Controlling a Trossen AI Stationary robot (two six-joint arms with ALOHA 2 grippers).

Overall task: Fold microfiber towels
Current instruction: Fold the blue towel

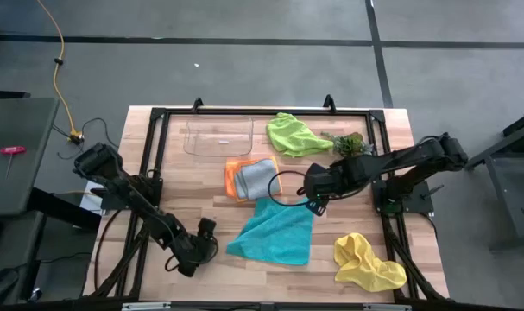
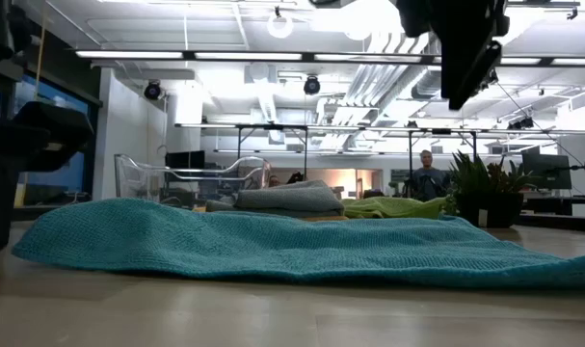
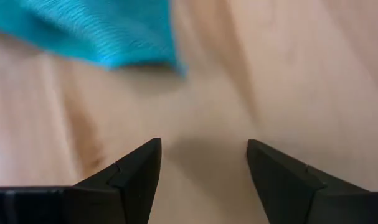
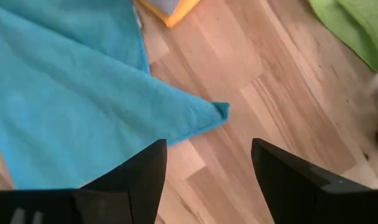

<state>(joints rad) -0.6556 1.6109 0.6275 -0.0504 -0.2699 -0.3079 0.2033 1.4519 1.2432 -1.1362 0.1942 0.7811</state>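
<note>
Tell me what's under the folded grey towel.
The grey towel lies on the orange towel, whose edges stick out along two sides. Whether the orange one is folded underneath is hidden.

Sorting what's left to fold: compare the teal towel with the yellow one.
The teal towel lies spread nearly flat mid-table; the yellow towel sits crumpled near the front right corner. The teal one covers more table than the bunched yellow one. The right gripper hangs open over the teal towel's corner; nothing is near the yellow. Neither is folded.

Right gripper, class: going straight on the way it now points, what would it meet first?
Probably the teal towel's corner or the bare table beside it: the right gripper, open, points down there; depth is unclear.
</note>
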